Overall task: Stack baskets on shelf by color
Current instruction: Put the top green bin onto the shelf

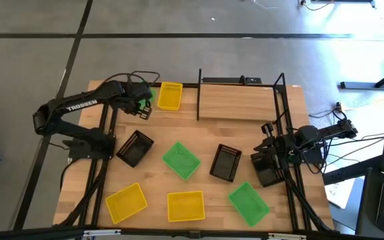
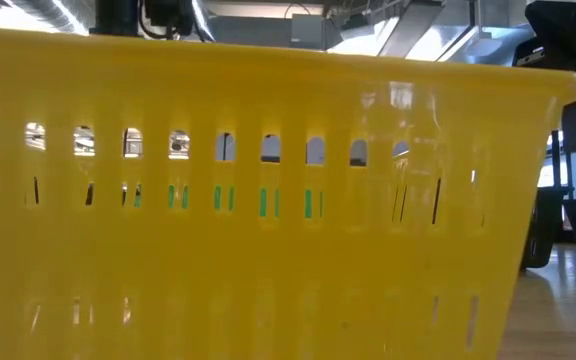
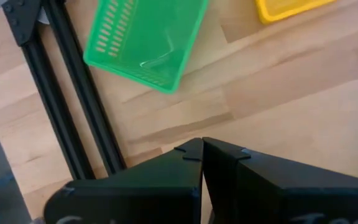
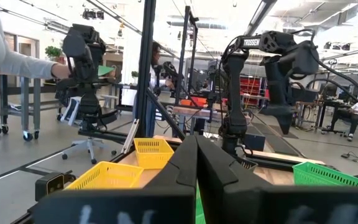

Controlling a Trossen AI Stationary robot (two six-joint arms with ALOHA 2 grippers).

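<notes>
White "TROSSEN" lettering runs along the left arm point(image 1: 79, 105).

Low view seemingly pressed against overhead's front yellow basket point(image 2: 268, 230)

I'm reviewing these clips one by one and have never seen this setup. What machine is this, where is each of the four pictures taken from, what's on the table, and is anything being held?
It is a robot with two dark arms at a wooden table. One picture looks straight down. One sits at table height, almost filled by a yellow basket right in front of it. The other two come from cameras on each wrist.

From above, small plastic baskets lie scattered: yellow, green and black. The shelf, at the far edge, has nothing on it yet.

The left gripper is near the far left corner beside a green basket; the right gripper waits at the right edge. Both are shut and hold nothing.
</notes>
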